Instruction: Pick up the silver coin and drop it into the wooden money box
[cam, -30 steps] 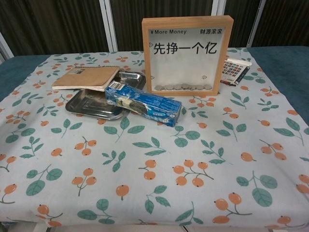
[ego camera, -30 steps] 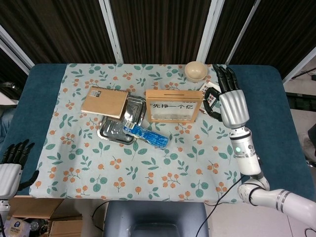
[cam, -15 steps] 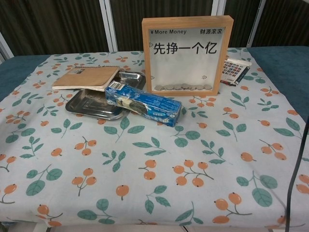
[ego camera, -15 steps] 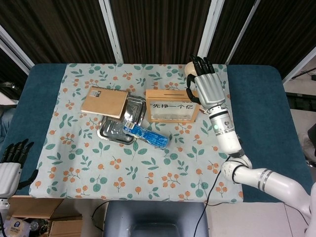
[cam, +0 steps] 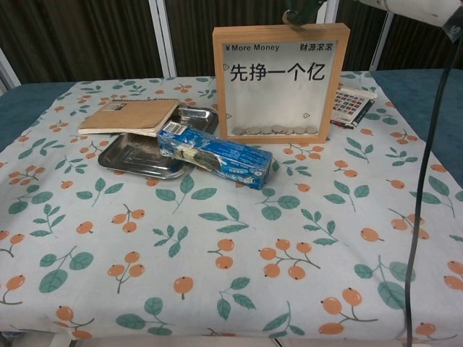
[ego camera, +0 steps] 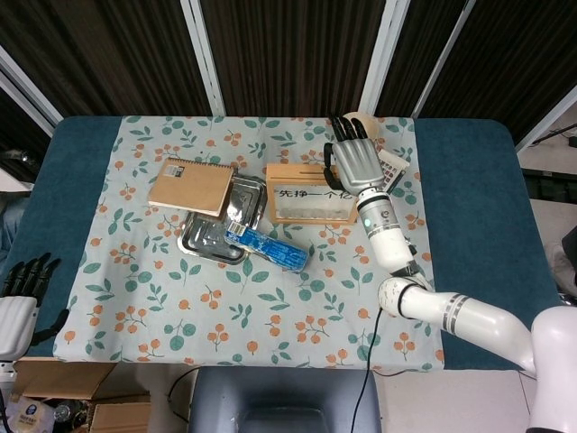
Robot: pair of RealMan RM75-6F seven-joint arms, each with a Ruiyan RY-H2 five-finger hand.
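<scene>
The wooden money box (ego camera: 297, 171) stands upright at the back middle of the table, and its glass front (cam: 278, 79) shows several silver coins (cam: 273, 131) lying along the bottom. My right hand (ego camera: 354, 162) hovers over the box's right top corner, fingers stretched toward the far edge. In the chest view its dark fingertips (cam: 300, 13) show, just above the box's top edge. No loose coin shows, and whether the fingers pinch one is hidden. My left hand (ego camera: 20, 302) hangs off the table's front left corner, fingers apart and holding nothing.
A brown notebook (ego camera: 191, 186) lies on a metal tray (ego camera: 212, 236), with a blue packet (ego camera: 268, 248) across the tray's corner. A beige bowl (ego camera: 368, 120) and a colour card (cam: 350, 105) sit behind and right of the box. A black cable (cam: 427, 144) hangs at the right.
My right hand has swept left from beside the colour card to above the money box's right top corner. The left hand has stayed where it was.
</scene>
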